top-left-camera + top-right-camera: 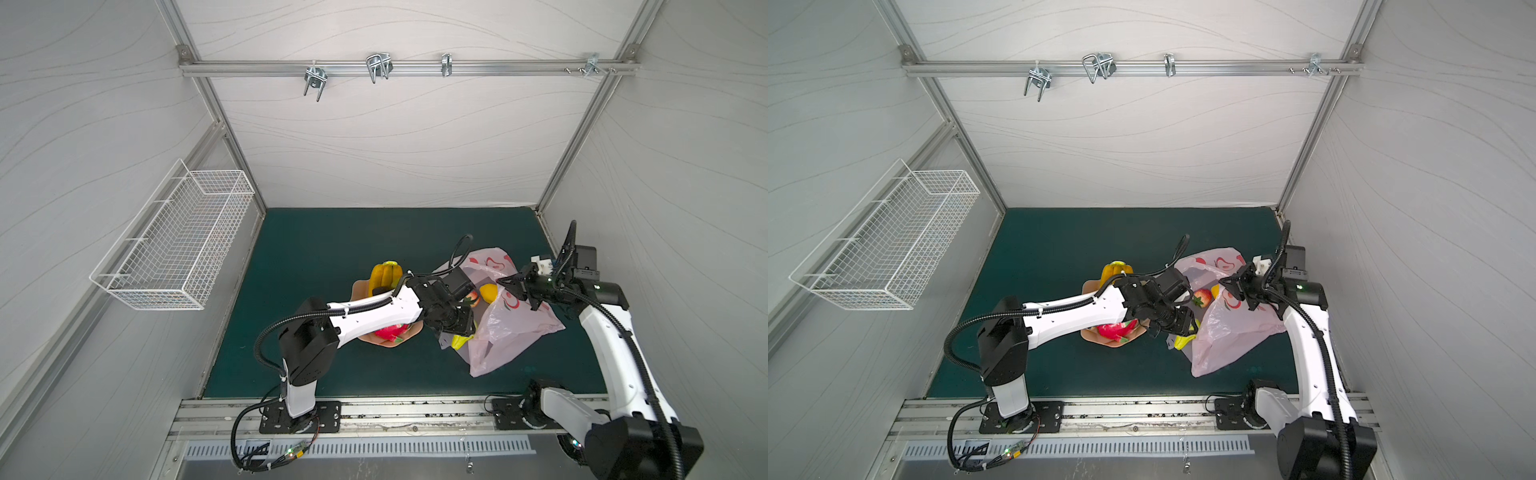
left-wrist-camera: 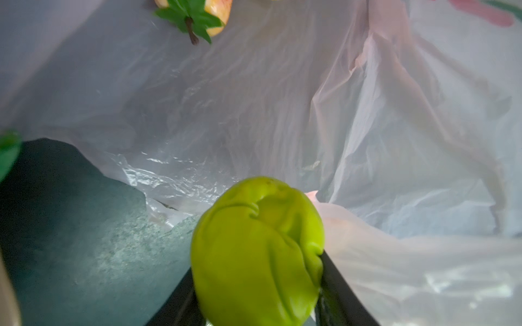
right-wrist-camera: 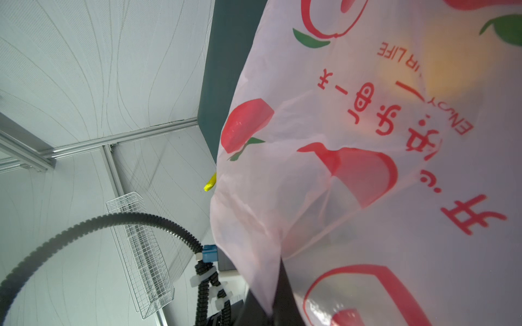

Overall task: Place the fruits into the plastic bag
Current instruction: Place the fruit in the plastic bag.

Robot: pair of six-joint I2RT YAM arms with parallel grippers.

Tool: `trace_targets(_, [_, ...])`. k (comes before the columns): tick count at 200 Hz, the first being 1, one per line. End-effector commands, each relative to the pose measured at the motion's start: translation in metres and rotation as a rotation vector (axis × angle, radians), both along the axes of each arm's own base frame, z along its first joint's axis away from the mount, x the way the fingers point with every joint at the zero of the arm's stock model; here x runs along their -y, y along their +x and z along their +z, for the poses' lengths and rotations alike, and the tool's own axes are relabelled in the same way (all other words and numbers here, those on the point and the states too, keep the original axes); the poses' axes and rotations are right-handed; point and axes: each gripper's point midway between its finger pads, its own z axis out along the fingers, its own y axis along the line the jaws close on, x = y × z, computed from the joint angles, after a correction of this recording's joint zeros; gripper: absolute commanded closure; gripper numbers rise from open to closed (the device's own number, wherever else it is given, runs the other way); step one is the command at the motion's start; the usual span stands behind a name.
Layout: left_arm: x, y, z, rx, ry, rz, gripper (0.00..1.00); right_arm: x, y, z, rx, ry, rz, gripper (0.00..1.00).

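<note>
We see left claw (image 2: 258,299) clamped on green pear (image 2: 257,240) at mouth of plastic bag (image 1: 511,332). Right claw (image 3: 268,299) pinches bag rim, holding it up. Lemon (image 1: 488,292) and strawberry (image 1: 1203,296) inside. Banana bunch (image 1: 386,274) and dragon fruit (image 1: 390,330) on plate (image 1: 359,291), unbagged. We judge task roughly half done.

- Thin translucent pale-pink plastic bag (image 3: 353,211): crinkled film, glossy where light catches it, with red printing.
- Green pear-shaped toy fruit (image 2: 254,248): smooth, shiny plastic-looking skin, creased with dents.
- Dark green table mat (image 1: 332,257): matt, finely grained.
- White wire basket (image 1: 178,245) at nine o'clock: coated metal mesh.
- Silvery metal rail (image 1: 519,67) at twelve o'clock: dull sheen.
- Pale grey wall panels (image 1: 395,145): matt, with faint wavy lines.
</note>
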Motion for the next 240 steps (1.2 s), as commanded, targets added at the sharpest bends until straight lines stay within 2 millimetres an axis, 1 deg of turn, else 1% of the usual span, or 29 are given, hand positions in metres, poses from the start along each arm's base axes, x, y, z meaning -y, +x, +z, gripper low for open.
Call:
trace_targets(1, [0.019, 0.005, 0.006, 0.006, -0.046, -0.022, 0.82, -0.003, 0.0, 0.009, 0.015, 0.013, 0.003, 1.0])
trace_targets(25, [0.034, 0.012, 0.003, 0.005, -0.049, -0.035, 0.82, -0.003, -0.003, 0.009, 0.012, 0.014, 0.002, 1.0])
trace_targets(55, [0.047, 0.037, 0.009, 0.029, -0.054, -0.009, 0.82, -0.007, -0.01, 0.007, 0.003, 0.027, 0.001, 1.0])
trace_targets(82, [0.048, 0.065, 0.009, 0.041, -0.062, 0.053, 0.82, -0.011, -0.017, 0.004, -0.011, 0.042, -0.005, 1.0])
trace_targets(87, [0.05, 0.068, 0.009, 0.037, -0.069, 0.059, 0.81, -0.012, -0.018, 0.003, -0.013, 0.044, -0.005, 1.0])
trace_targets(106, [0.064, 0.076, 0.02, 0.043, -0.136, 0.05, 0.79, -0.014, -0.023, 0.001, -0.017, 0.051, -0.013, 1.0])
trace_targets(114, [0.069, 0.074, 0.018, 0.032, -0.149, 0.035, 0.78, -0.015, -0.024, -0.001, -0.022, 0.056, -0.019, 1.0])
trace_targets(117, [0.074, 0.075, 0.027, 0.04, -0.174, 0.03, 0.78, -0.015, -0.024, -0.002, -0.025, 0.058, -0.022, 1.0])
trace_targets(122, [0.079, 0.075, 0.028, 0.035, -0.189, 0.026, 0.78, -0.015, -0.024, -0.003, -0.027, 0.061, -0.026, 1.0])
trace_targets(139, [0.09, 0.07, 0.025, 0.004, -0.219, 0.01, 0.77, -0.016, -0.024, -0.004, -0.03, 0.077, -0.032, 1.0])
trace_targets(179, [0.107, 0.042, 0.013, -0.069, -0.248, -0.03, 0.76, -0.016, -0.016, -0.004, -0.019, 0.098, -0.039, 1.0])
trace_targets(190, [0.114, 0.038, 0.018, -0.091, -0.28, -0.027, 0.76, -0.017, -0.014, -0.004, -0.018, 0.104, -0.037, 1.0])
trace_targets(192, [0.111, 0.034, 0.009, -0.105, -0.264, -0.026, 0.75, -0.017, -0.013, -0.004, -0.019, 0.106, -0.037, 1.0])
trace_targets(195, [0.112, 0.031, 0.006, -0.114, -0.261, -0.028, 0.75, -0.017, -0.012, -0.004, -0.017, 0.106, -0.038, 1.0])
trace_targets(219, [0.12, 0.02, -0.002, -0.161, -0.266, -0.03, 0.72, -0.017, -0.009, -0.002, -0.003, 0.123, -0.046, 1.0])
trace_targets(240, [0.124, 0.019, -0.008, -0.199, -0.272, -0.004, 0.67, -0.019, -0.008, -0.003, -0.007, 0.144, -0.05, 1.0])
